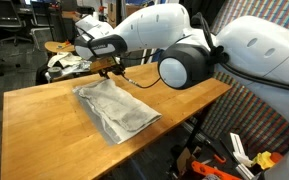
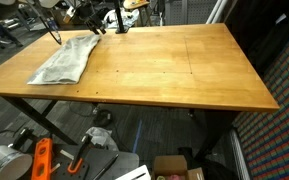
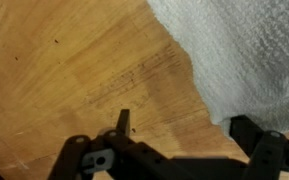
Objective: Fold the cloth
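Note:
The cloth (image 1: 114, 108) is a light-grey sheet lying flat but wrinkled on the wooden table (image 1: 44, 120), toward one end of it in both exterior views (image 2: 66, 60). My gripper (image 1: 112, 68) hangs low over the cloth's far edge with its jaws open and nothing between them. In the wrist view the cloth (image 3: 244, 50) fills the upper right. One fingertip (image 3: 124, 122) is over bare wood, and the other fingertip (image 3: 256, 132) sits at the cloth's edge. The gripper (image 3: 189, 128) itself is mostly over wood.
A bundle of white-and-dark fabric (image 1: 69, 65) lies just beyond the table's far end, behind the gripper. The robot's white arm (image 1: 184, 60) reaches in over the table's side. An orange tool (image 2: 41, 160) and boxes (image 2: 174, 168) lie beside the table.

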`<state>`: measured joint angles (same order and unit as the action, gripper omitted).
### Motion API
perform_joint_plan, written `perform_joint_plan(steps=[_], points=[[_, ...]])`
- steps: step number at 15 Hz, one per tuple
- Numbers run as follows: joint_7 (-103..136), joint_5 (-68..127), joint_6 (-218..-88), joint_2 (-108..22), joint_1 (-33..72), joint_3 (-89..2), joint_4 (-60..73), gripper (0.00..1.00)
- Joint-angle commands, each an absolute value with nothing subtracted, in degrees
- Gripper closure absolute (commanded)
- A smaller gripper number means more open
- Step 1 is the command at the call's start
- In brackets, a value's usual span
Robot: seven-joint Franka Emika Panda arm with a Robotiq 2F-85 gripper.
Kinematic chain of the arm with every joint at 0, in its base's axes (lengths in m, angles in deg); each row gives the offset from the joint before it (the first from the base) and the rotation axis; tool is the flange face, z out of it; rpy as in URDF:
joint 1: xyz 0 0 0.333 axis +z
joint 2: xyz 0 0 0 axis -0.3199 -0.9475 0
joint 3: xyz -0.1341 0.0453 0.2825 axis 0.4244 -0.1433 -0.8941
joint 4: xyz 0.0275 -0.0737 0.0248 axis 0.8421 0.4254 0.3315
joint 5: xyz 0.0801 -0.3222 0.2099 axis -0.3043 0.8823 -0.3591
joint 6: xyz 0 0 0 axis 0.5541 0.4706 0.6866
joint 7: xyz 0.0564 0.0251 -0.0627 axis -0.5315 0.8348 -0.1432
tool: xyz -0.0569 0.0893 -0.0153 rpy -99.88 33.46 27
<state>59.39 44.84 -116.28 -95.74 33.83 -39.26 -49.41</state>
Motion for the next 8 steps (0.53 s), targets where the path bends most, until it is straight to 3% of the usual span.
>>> perform_joint_plan(steps=[1,8], points=[[62.24,43.65,-114.65,-98.36,32.42,-38.91,-55.67,0.0],[66.3,43.1,-114.37,-99.05,30.46,-39.07,-57.25,0.0]])
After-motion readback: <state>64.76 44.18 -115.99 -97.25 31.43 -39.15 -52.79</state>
